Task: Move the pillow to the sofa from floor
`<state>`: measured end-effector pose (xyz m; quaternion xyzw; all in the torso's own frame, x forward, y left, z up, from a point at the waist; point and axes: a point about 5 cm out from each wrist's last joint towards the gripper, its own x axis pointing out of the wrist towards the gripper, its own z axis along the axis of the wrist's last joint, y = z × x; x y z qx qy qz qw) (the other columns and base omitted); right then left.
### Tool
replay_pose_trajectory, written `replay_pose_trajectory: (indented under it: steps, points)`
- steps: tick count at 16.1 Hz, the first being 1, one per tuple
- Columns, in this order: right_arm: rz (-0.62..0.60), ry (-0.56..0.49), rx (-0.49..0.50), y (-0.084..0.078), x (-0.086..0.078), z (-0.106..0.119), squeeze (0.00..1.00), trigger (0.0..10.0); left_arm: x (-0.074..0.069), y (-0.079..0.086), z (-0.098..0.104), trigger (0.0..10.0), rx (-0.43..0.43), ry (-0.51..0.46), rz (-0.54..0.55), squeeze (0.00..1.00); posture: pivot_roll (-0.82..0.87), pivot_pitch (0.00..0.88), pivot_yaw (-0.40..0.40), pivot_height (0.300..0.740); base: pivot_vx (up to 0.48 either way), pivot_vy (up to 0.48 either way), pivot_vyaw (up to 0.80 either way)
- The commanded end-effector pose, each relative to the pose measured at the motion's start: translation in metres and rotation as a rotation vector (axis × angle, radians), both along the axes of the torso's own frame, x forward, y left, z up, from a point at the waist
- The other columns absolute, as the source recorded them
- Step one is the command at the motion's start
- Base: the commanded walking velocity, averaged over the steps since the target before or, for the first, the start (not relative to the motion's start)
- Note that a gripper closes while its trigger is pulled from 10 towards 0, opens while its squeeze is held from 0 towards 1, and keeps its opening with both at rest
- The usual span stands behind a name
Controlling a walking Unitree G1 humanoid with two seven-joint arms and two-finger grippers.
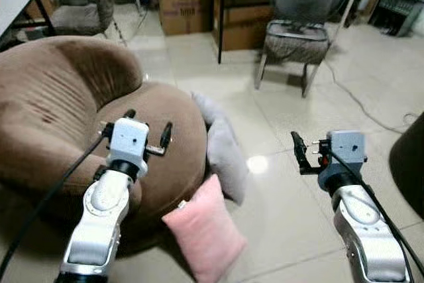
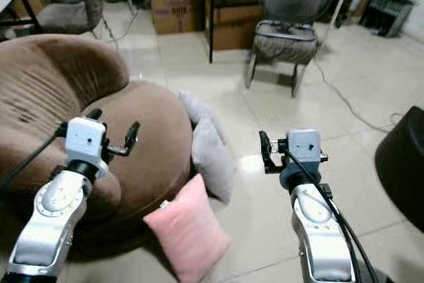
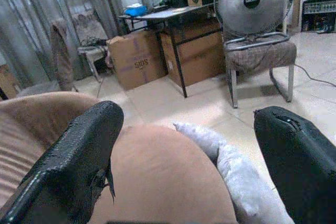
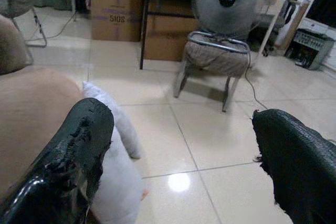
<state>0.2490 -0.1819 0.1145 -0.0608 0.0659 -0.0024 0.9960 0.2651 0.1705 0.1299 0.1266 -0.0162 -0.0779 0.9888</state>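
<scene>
Left eye view: both grippers, left gripper (image 1: 147, 130) and right gripper (image 1: 299, 152), gape empty; lower-centre pink pillow (image 1: 204, 231), propped against the sofa (image 1: 59, 117), could topple if nudged.

The pink pillow (image 1: 204, 233) runs off the bottom edge, its lower corner cut away. The grey pillow (image 1: 225, 154) is partly hidden behind it. The sofa (image 1: 59, 97) is cropped at the left edge.

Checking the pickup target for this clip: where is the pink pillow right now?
In the head views the pink pillow stands on the floor, leaning against the brown sofa, just in front of a grey pillow and between the two raised grippers.
</scene>
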Motion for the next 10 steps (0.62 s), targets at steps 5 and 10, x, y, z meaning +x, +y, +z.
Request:
replay_pose_trajectory:
  steps: [5,10]
  points:
    - [0.006,-0.016,0.023,0.0022,-0.0008,0.0035,0.00,10.0,-0.0024,0.0094,-0.0058,10.0,0.014,0.035,0.030,0.14,0.03,0.000,0.001,0.716,0.000,0.000,0.00]
    - [0.015,-0.027,0.029,0.0036,0.0004,0.0054,0.00,10.0,-0.0008,0.0121,-0.0059,10.0,0.002,0.044,0.048,0.14,0.03,0.000,0.002,0.666,0.000,0.000,0.00]
